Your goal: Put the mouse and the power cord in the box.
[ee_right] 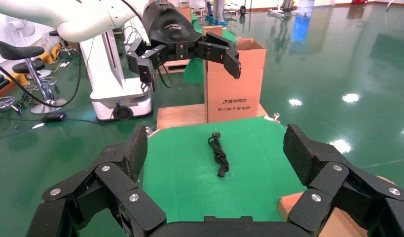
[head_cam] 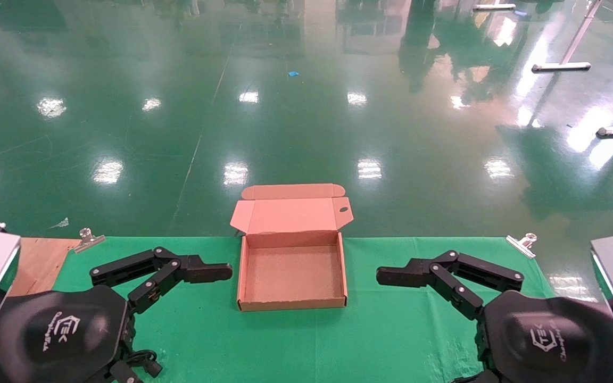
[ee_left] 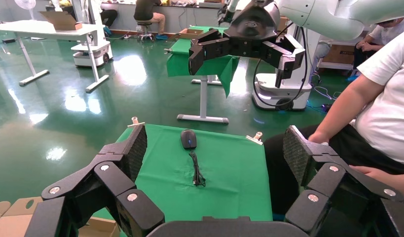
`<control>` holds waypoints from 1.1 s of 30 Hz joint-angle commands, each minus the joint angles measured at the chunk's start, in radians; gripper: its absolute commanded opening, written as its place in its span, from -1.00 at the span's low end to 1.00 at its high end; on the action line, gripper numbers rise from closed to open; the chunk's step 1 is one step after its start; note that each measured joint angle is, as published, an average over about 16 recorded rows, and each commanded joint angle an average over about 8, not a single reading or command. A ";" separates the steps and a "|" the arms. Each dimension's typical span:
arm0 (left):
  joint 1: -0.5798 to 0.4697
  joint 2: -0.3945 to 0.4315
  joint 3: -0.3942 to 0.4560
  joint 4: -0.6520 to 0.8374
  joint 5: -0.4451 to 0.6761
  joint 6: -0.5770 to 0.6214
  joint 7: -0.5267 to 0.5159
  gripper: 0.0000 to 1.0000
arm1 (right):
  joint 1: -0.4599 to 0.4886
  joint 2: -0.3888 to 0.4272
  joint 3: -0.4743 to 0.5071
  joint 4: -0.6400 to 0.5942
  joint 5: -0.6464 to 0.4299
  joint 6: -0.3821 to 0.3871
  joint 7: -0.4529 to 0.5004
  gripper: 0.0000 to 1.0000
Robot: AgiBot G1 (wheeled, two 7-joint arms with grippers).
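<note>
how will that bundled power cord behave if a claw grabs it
The power cord lies as a loose dark coil on the green cloth, so it is likely floppy and may sag or uncoil. It looks thin, probably light.

The box (head_cam: pixel 291 276) sits mid-table (head_cam: pixel 391 330) — left hand (head_cam: pixel 200 271) and right hand (head_cam: pixel 407 276) flank it.

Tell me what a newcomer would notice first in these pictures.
The open cardboard box sits empty at the middle of the green cloth, its lid flap raised. The left claw and right claw flank it, both open. In the wrist views, a black mouse with its cable and a coiled black power cord lie on the cloth.
</note>
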 commanded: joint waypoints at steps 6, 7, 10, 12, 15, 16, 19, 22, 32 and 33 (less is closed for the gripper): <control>0.000 0.000 0.000 0.000 0.000 0.000 0.000 1.00 | 0.000 0.000 0.000 0.000 0.000 0.000 0.000 1.00; 0.000 0.000 0.000 0.000 0.000 0.000 0.000 1.00 | 0.000 0.000 0.000 0.000 0.000 0.000 0.000 1.00; 0.000 0.000 0.000 0.000 0.000 0.000 0.000 1.00 | 0.000 0.000 0.000 0.000 0.000 0.000 0.000 1.00; 0.000 0.000 0.000 0.000 0.000 0.000 0.000 1.00 | 0.000 0.000 0.000 0.000 0.000 0.000 0.000 1.00; 0.000 0.000 0.000 0.000 0.000 0.000 0.000 1.00 | 0.002 -0.002 -0.002 -0.002 -0.002 0.002 -0.001 1.00; 0.000 0.000 0.000 0.000 0.000 0.000 0.000 1.00 | 0.002 -0.002 -0.002 -0.002 -0.002 0.002 -0.002 1.00; 0.001 0.002 0.002 0.001 0.003 0.001 0.000 1.00 | 0.000 -0.005 -0.006 -0.004 -0.006 0.000 -0.002 1.00; -0.002 0.008 0.020 0.011 0.034 0.007 0.004 1.00 | 0.005 -0.009 -0.023 -0.011 -0.041 -0.012 -0.009 1.00; -0.152 0.044 0.188 0.189 0.345 0.080 0.049 1.00 | 0.180 -0.074 -0.211 -0.094 -0.469 -0.072 -0.147 1.00; -0.175 0.049 0.212 0.218 0.386 0.083 0.060 1.00 | 0.203 -0.086 -0.234 -0.108 -0.514 -0.074 -0.168 1.00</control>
